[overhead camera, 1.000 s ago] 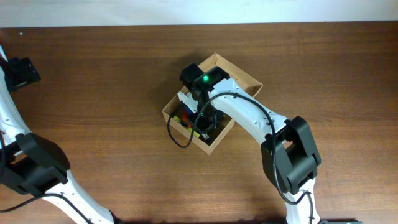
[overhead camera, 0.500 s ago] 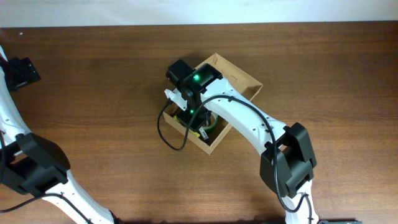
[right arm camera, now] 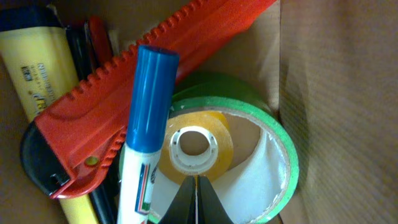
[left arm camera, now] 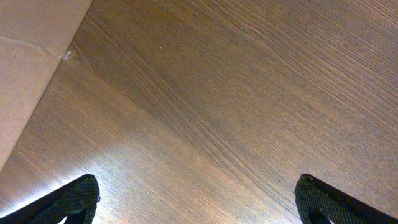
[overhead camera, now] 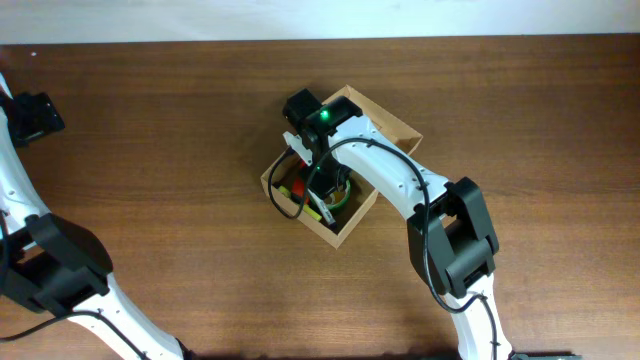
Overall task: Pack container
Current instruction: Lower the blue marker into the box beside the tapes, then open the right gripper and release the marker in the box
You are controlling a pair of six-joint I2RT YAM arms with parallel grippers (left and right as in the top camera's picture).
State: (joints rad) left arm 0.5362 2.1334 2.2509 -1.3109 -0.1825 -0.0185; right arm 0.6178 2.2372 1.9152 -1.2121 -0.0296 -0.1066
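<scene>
The container (overhead camera: 396, 126) is a tan cardboard box, open, in the middle of the table. Inside it lie a green tape roll (right arm camera: 281, 155) with a small yellow tape roll (right arm camera: 196, 144) in its hole, a blue-capped white marker (right arm camera: 147, 124), a red toothed tool (right arm camera: 118, 99) and a yellow item (right arm camera: 37, 62). My right gripper (right arm camera: 198, 190) is shut and empty, its tips just above the small yellow roll; in the overhead view its wrist (overhead camera: 322, 122) hides it. My left gripper (left arm camera: 199, 205) is open and empty over bare wood at the far left (overhead camera: 35, 115).
The box's lid flap (overhead camera: 375, 110) stands open at the back right. A tan cardboard-like sheet (left arm camera: 28, 68) lies at the upper left of the left wrist view. Brown wood table (overhead camera: 520, 150) surrounds the box.
My right wrist swung left over the box's edge, then came back to the right above the box's contents. The left arm has not moved.
</scene>
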